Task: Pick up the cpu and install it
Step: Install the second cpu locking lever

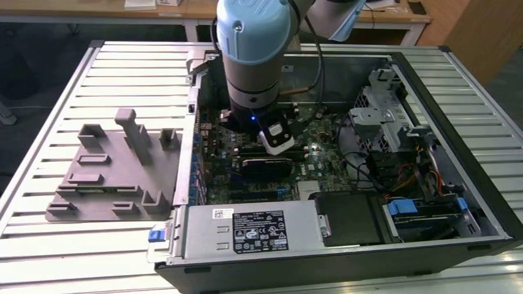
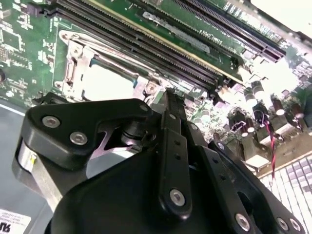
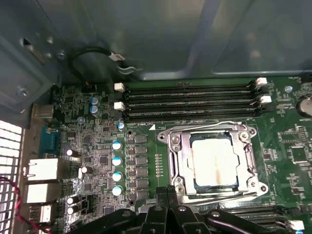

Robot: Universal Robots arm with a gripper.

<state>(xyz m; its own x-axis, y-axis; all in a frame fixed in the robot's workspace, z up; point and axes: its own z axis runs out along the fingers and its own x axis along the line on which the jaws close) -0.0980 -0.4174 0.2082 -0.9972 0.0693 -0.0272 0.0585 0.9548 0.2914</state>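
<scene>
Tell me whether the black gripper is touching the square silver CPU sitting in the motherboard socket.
Apart. In the first wrist view the gripper stops at the socket frame's edge, and the cpu lies bare inside the frame with a gap between them.

The cpu [image 3: 214, 163] lies flat in the motherboard [image 3: 282, 161] socket [image 3: 176, 168].

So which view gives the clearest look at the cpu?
The first wrist view: the cpu lies face up inside the socket frame, its whole top plate in sight. The second wrist view shows it at a slant, washed out, partly behind the gripper's linkage. In the exterior view the arm covers that area.
</scene>
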